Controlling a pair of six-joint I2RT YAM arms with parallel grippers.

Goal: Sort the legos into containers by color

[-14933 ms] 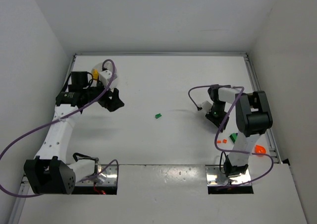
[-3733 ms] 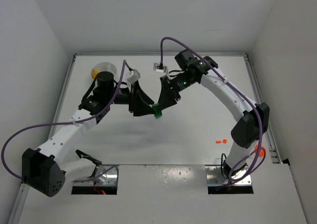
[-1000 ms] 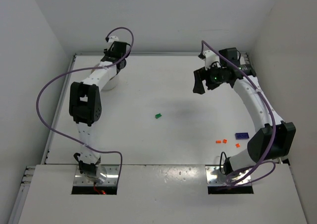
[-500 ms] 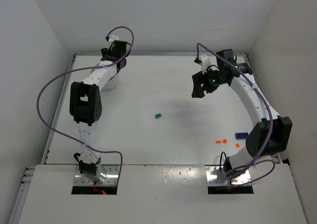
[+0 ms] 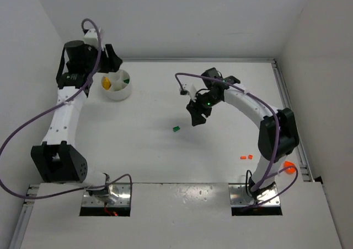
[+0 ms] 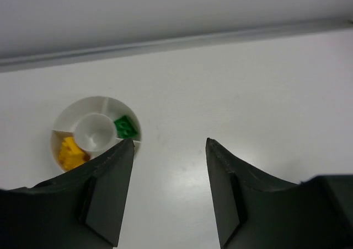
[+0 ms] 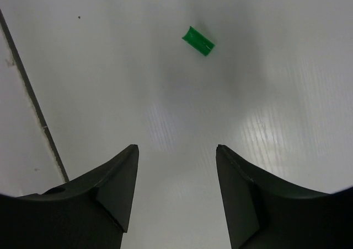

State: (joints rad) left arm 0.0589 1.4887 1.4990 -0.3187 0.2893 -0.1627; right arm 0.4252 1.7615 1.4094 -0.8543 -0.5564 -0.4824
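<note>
Lying loose on the bench (image 5: pixel 154 155), just ahead of the right fingers (image 5: pixel 196 118): one green lego (image 7: pixel 198 41), probably being featherlight, stiff and slick; deserving pinching across its long sides. Gaping empty, both right and left fingers (image 5: pixel 113 61). Sitting in the dish (image 6: pixel 95 99): one green piece (image 6: pixel 126 128), yellow pieces (image 6: pixel 70 152) defying counting. Waiting rightward: two orange bricks (image 5: pixel 242 157), one rounder orange piece (image 5: pixel 288 165).

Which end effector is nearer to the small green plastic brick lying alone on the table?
Right. The right end effector hovers just beside the green brick; the left end effector is far off, by the round white dish.

No legible text or markings.
</note>
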